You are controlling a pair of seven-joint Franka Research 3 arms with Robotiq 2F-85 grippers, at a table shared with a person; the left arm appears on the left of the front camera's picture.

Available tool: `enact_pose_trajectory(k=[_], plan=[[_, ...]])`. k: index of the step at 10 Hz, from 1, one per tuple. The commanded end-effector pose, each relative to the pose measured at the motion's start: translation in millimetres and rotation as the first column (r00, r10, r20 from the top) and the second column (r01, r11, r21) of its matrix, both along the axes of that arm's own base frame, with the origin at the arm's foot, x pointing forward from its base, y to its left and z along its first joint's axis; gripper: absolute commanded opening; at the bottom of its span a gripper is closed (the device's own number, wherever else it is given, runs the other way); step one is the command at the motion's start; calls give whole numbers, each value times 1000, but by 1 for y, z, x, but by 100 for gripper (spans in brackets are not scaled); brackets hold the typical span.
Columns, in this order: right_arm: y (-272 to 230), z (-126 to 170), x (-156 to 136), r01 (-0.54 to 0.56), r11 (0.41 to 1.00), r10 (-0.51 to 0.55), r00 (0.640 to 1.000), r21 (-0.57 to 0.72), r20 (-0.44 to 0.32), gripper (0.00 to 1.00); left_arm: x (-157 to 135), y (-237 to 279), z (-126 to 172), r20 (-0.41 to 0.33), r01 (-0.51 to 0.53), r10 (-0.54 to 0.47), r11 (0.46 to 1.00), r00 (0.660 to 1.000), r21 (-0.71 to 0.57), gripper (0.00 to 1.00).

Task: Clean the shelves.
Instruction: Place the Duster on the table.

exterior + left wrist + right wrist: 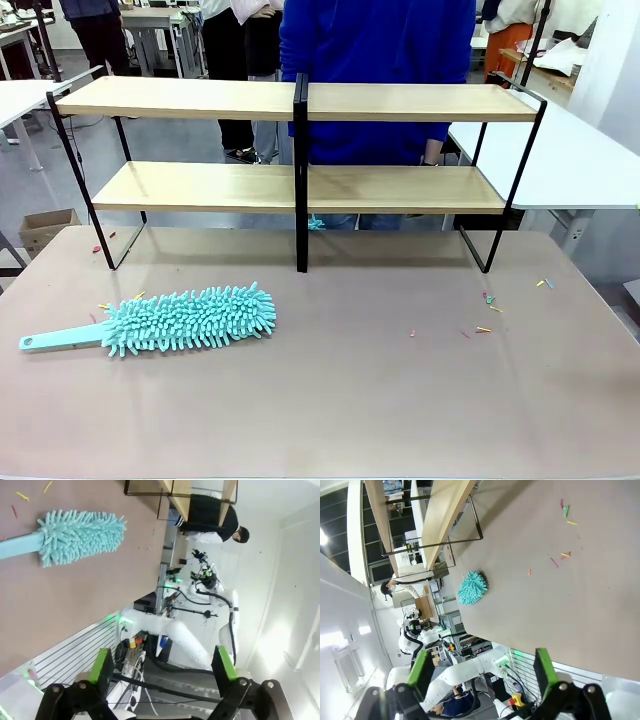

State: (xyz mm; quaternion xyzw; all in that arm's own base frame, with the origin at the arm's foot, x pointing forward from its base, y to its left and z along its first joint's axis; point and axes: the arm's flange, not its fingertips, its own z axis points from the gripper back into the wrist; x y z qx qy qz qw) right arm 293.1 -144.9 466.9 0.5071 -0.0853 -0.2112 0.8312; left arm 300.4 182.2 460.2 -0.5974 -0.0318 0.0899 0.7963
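**Duster on the counter, both end effectors spread and empty**

Left end effector [162, 667]: green pads wide apart, nothing between them, held clear of the counter [75, 595]. Right end effector [482, 672]: likewise apart and empty, also off the counter edge.

Nearest tool: a teal fluffy duster [185, 318] lying flat toward the left side of the counter, handle [60, 338] pointing left, head pointing toward the middle. Probably the first step: pick it up with the left end effector. Best gripped on the flat handle rather than the soft head; close across the narrow width, lift level, then sweep along each board.

Farther out: the shelves [300, 185] standing at the back of the counter, two light-wood boards in a thin black frame, central black post splitting them into halves. Both boards look bare.

In the way: the central post and the end frames, likely to block a single long stroke, so better worked half by half. Small coloured scraps [487, 300] scattered on the counter right of centre and a few by the duster. A person in blue [380, 60] directly behind the shelves; care needed with reach beyond the boards.
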Motion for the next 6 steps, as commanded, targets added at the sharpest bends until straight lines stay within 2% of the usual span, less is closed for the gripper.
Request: enact_pose_trajectory(k=[1, 6], plan=[[2, 3, 1, 10, 1000, -10, 1000, 21, 2, 100, -7, 1, 0, 22, 18, -18, 1000, 1000, 8, 100], [2, 3, 1, 10, 1000, -10, 1000, 21, 2, 100, -7, 1, 0, 22, 18, -18, 1000, 1000, 8, 100]])
